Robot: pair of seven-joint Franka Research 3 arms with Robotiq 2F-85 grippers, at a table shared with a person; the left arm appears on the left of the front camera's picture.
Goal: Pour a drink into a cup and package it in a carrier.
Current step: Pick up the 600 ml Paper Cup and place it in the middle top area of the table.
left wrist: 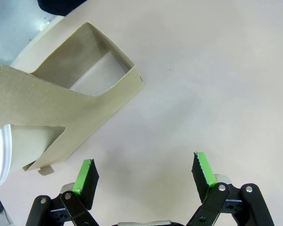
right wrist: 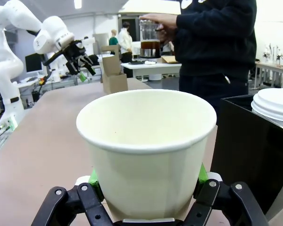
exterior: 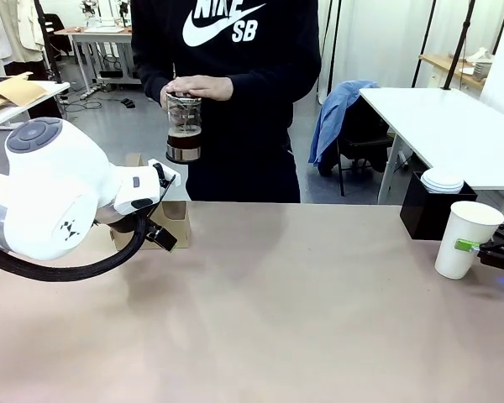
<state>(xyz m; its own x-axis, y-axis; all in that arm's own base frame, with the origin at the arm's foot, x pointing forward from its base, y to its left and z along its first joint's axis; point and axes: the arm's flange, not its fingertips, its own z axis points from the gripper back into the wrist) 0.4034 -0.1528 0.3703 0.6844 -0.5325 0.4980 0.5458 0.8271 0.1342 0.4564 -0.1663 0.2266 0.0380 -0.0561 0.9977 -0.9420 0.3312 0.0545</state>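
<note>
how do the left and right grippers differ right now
The left gripper has its jaws wide apart with nothing between them; the right gripper is shut on the white cup. The left gripper points down at the table beside the cardboard carrier; the right gripper reaches level along the table, next to the black box. Both are black with green pads.

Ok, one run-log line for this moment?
right gripper: shut on cup | left gripper: open, near carrier | person: holds carafe of drink
</note>
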